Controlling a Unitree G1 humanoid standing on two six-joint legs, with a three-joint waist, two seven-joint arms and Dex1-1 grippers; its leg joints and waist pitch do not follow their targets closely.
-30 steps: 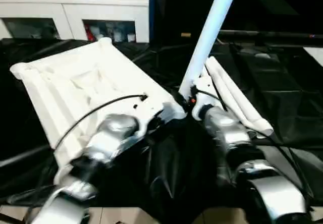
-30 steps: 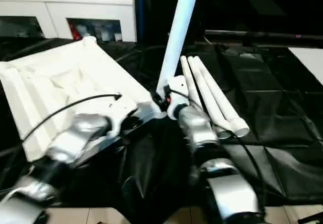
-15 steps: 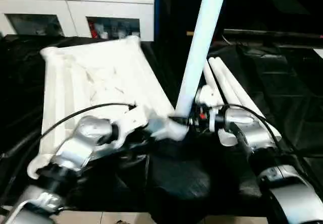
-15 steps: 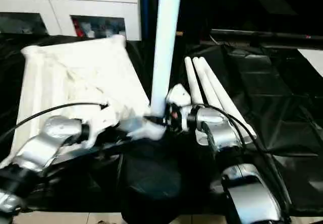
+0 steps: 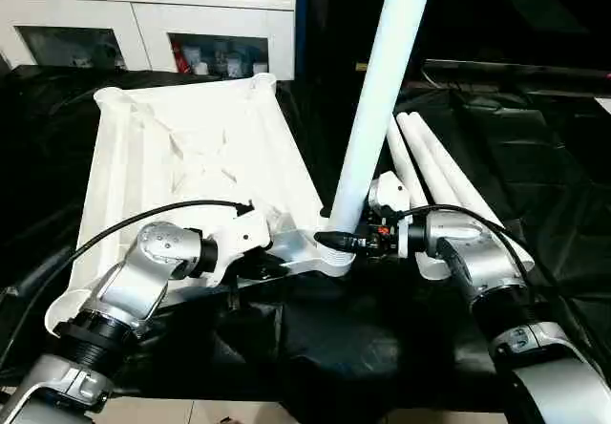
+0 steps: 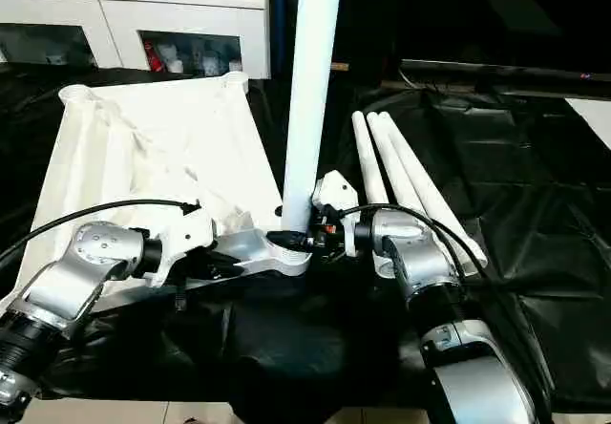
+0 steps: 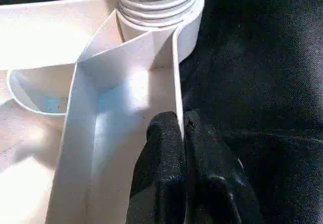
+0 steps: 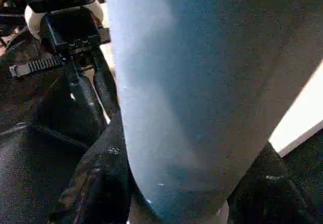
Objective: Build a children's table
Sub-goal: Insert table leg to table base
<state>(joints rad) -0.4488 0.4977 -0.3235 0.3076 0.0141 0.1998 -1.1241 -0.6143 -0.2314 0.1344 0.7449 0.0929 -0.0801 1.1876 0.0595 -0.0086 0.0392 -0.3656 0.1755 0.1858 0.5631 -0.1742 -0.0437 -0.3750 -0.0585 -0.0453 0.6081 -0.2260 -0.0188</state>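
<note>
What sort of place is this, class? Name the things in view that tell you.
Probably an indoor room set up as a workspace: a white cabinet with glass doors stands at the back, black sheeting covers the work surface, and a table top lies underside-up beside spare legs.

We count one table top (image 5: 181, 157), lying at the left of the frame. We count four legs: one leg (image 5: 382, 90) stands up in the middle, and three legs (image 5: 449, 185) lie side by side at the right.
</note>
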